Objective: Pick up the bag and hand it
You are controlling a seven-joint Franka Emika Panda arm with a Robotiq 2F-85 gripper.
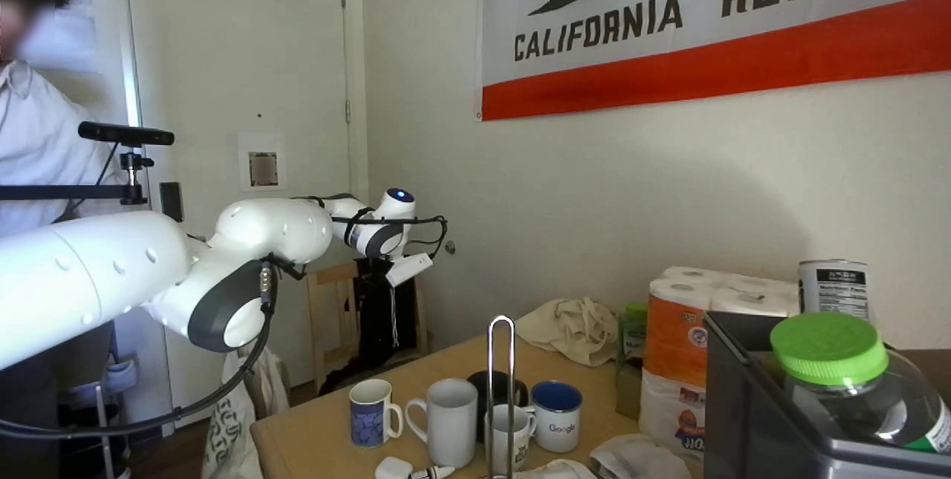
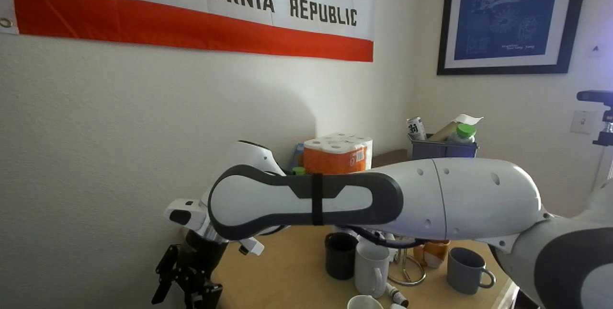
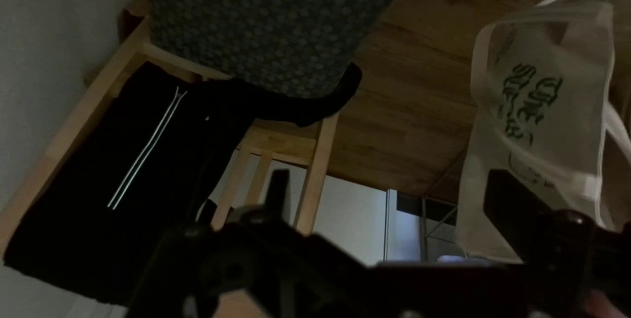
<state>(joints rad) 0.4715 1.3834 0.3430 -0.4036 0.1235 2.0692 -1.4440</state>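
A whitish tote bag with dark green print (image 3: 537,106) shows at the right of the wrist view. In an exterior view the bag (image 1: 241,419) hangs upright beside the table's near left corner, partly hidden by the arm's cable. What holds it up cannot be seen. My gripper (image 3: 392,194) is open, with its fingers wide apart and nothing between them. The right finger overlaps the bag's lower part in the wrist view; contact cannot be told. In an exterior view the gripper (image 2: 187,294) points down past the table's end, partly cut off by the frame edge.
A wooden chair (image 3: 318,175) bears a black item with white lines (image 3: 148,150). The table (image 1: 446,367) carries several mugs (image 1: 453,419), a metal stand (image 1: 501,390), a crumpled beige cloth (image 1: 572,330), paper rolls (image 1: 676,345) and a grey bin (image 1: 743,405). A person (image 1: 37,130) stands behind the arm.
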